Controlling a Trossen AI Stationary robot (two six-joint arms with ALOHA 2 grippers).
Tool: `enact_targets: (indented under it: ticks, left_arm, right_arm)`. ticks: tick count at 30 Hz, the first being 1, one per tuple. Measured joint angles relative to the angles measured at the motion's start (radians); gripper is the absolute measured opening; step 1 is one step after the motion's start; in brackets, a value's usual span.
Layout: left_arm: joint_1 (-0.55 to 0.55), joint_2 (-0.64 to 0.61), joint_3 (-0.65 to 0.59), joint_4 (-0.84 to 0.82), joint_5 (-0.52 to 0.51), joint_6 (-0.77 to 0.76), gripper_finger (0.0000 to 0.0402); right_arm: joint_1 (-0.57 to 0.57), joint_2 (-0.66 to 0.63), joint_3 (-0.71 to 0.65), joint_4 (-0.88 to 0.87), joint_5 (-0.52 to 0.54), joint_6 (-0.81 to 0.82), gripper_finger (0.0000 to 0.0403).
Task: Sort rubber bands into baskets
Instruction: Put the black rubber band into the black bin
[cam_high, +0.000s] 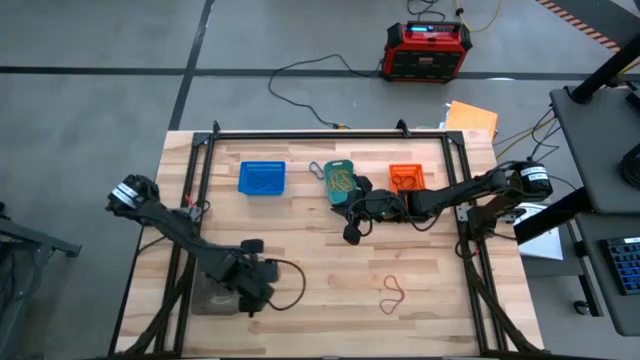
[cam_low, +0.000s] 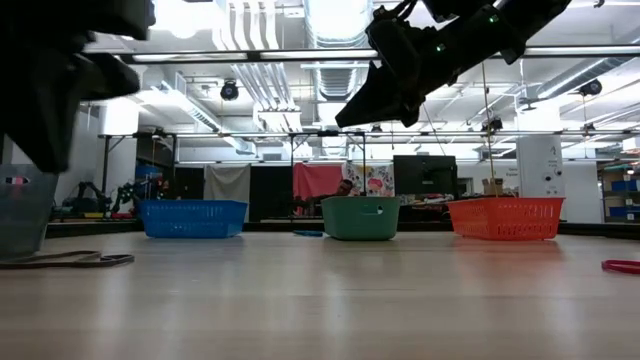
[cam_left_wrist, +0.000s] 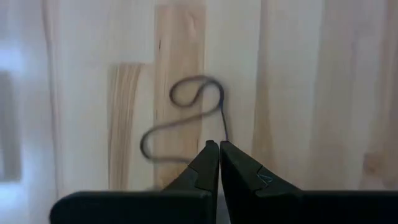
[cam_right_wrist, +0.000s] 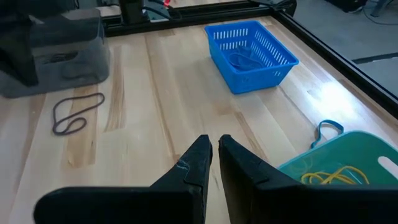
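Lay nearest the lens in the low view, at the lower left of the frame: a dark flat rubber band loop (cam_low: 68, 260) on the pale wooden table (cam_low: 320, 300), beside a clear grey plastic container (cam_low: 22, 210).

Hovered low over the lower left of the high view: left gripper (cam_high: 258, 280), dark fingers pressed together, nothing pinched; tips pointed at a thin grey twisted band (cam_left_wrist: 183, 118) on the wood.

Hung above the table at the centre of the high view, just below the teal basket: right gripper (cam_high: 352, 232), fingers nearly together with only a slit between, holding nothing.

Stood in a row along the upper part of the high view: small blue perforated plastic basket (cam_high: 262, 178) with blue bands inside, small teal basket (cam_high: 340, 180) with yellowish bands inside, small orange basket (cam_high: 406, 178).

Rested just beside the teal basket: a blue band (cam_right_wrist: 328, 130).

Lay alone at the lower right of the high view: red twisted rubber band (cam_high: 393, 295), well apart from both grippers.
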Motion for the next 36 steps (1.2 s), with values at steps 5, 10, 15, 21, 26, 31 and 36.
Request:
enact_targets:
  ticks: [5,10,15,21,26,31,36]
  left_arm:
    - [0.045,0.047,0.025,0.084,0.005,0.127,0.0001]
    - [0.080,0.055,0.015,0.103,0.079,0.173,0.0036]
    - [0.086,0.056,0.011,0.111,0.096,0.191,0.0107]
    - [0.085,0.056,-0.002,0.111,0.097,0.214,0.0185]
    - [0.085,0.056,-0.003,0.092,0.091,0.219,0.0211]
    - [0.085,0.056,-0.011,-0.033,-0.024,0.167,0.0214]
    - [0.085,0.056,-0.021,0.054,0.011,0.145,0.0213]
  right_arm:
    - [0.005,0.000,0.000,-0.001,-0.003,0.007,0.0027]
    - [0.009,0.000,0.000,-0.002,-0.026,0.006,0.0027]
    - [0.009,0.000,0.000,-0.005,-0.026,-0.004,0.0027]
    - [0.009,0.000,0.000,-0.004,-0.026,-0.008,0.0027]
    - [0.009,0.000,0.000,-0.004,-0.026,-0.004,0.0027]
    - [0.016,0.000,0.000,-0.027,-0.027,-0.002,0.0027]
    - [0.031,0.000,0.000,-0.036,-0.026,0.015,0.0027]
